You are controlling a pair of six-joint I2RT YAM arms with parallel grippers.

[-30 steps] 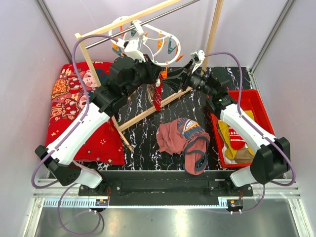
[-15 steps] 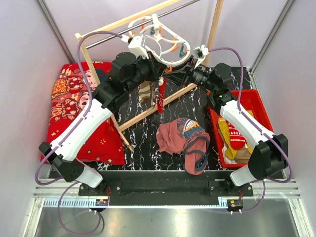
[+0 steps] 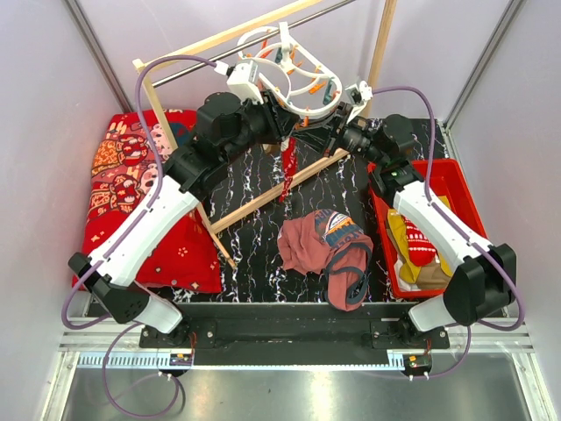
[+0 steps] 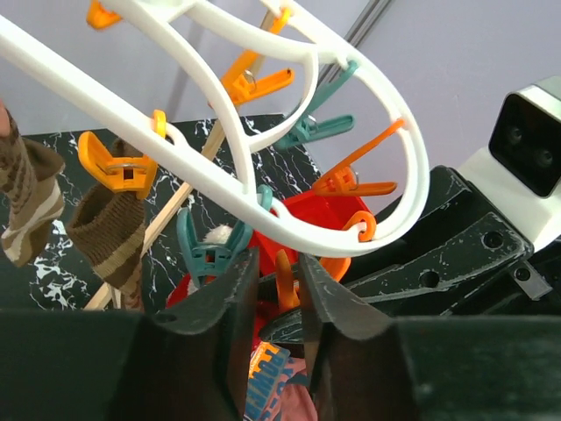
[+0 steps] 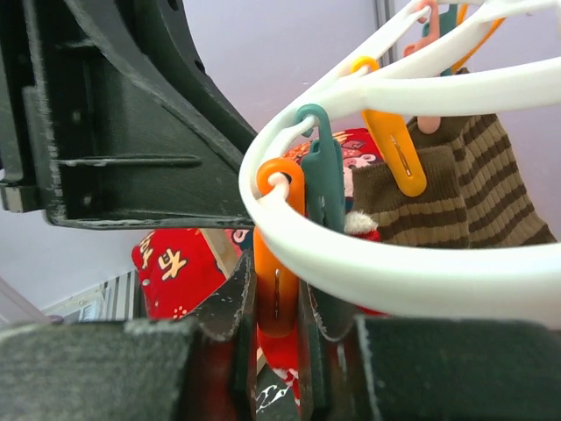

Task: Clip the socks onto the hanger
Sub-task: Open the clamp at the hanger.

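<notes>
The white hanger point(image 3: 302, 107) hangs from the rail, between my two grippers. A red sock point(image 3: 284, 167) dangles below it. Brown striped socks point(image 4: 110, 237) are pegged to the ring point(image 4: 202, 175); one also shows in the right wrist view point(image 5: 456, 193). My left gripper point(image 4: 276, 259) is open under the ring, with an orange peg point(image 4: 285, 279) standing loosely between its jaws. My right gripper point(image 5: 276, 281) is shut on an orange peg point(image 5: 276, 263) hanging from the ring point(image 5: 394, 281), a teal peg point(image 5: 324, 184) right beside it. In the top view both grippers point(image 3: 307, 130) meet under the hanger.
A red bin point(image 3: 456, 171) at the right holds yellow and red socks point(image 3: 412, 241). A maroon garment point(image 3: 324, 250) lies mid-table. A red cushion point(image 3: 131, 193) lies at the left. The wooden rack's slanted pole point(image 3: 254, 200) crosses beneath the hanger.
The hanger has swung up and right. My right jaws have closed onto the orange peg. My left jaws have parted a little. The brown socks are now hidden from above.
</notes>
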